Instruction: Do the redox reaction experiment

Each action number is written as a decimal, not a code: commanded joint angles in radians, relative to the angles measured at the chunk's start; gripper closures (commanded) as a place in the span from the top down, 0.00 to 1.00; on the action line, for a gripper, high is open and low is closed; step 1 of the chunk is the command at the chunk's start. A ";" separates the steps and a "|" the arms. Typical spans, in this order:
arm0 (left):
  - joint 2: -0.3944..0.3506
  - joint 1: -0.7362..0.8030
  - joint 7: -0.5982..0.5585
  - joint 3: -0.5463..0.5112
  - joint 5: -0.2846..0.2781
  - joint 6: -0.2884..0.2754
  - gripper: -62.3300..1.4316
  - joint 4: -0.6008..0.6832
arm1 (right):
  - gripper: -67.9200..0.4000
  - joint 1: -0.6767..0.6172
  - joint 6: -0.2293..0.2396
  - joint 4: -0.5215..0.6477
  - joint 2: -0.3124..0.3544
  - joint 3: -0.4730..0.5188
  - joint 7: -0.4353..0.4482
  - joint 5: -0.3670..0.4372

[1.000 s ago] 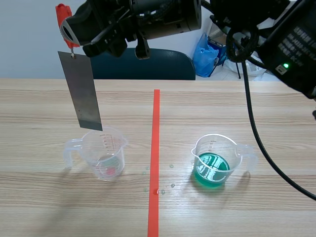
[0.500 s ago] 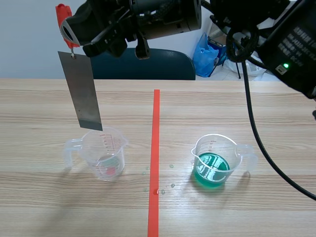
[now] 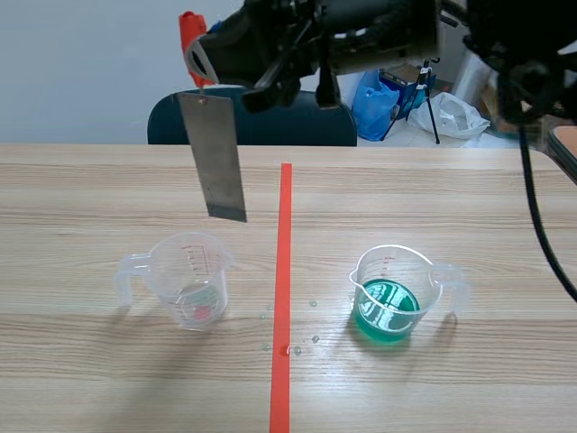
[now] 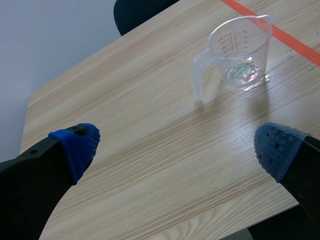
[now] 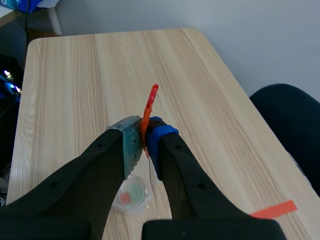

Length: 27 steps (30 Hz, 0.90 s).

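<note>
Red clip [image 5: 151,97] in right gripper [image 5: 144,134] dangles metal strip [image 3: 215,153] before chair [image 3: 297,126], blue bag [image 3: 371,104].

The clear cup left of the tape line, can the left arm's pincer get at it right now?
Probably yes. The left pincer is open, with only bare table between it and the clear cup. The metal strip on the right pincer's red clip hangs high above the table.
</note>
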 commanded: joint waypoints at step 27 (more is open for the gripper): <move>0.002 0.001 -0.014 -0.003 -0.010 -0.002 1.00 0.010 | 0.01 -0.629 0.005 0.296 0.422 0.604 0.196 0.015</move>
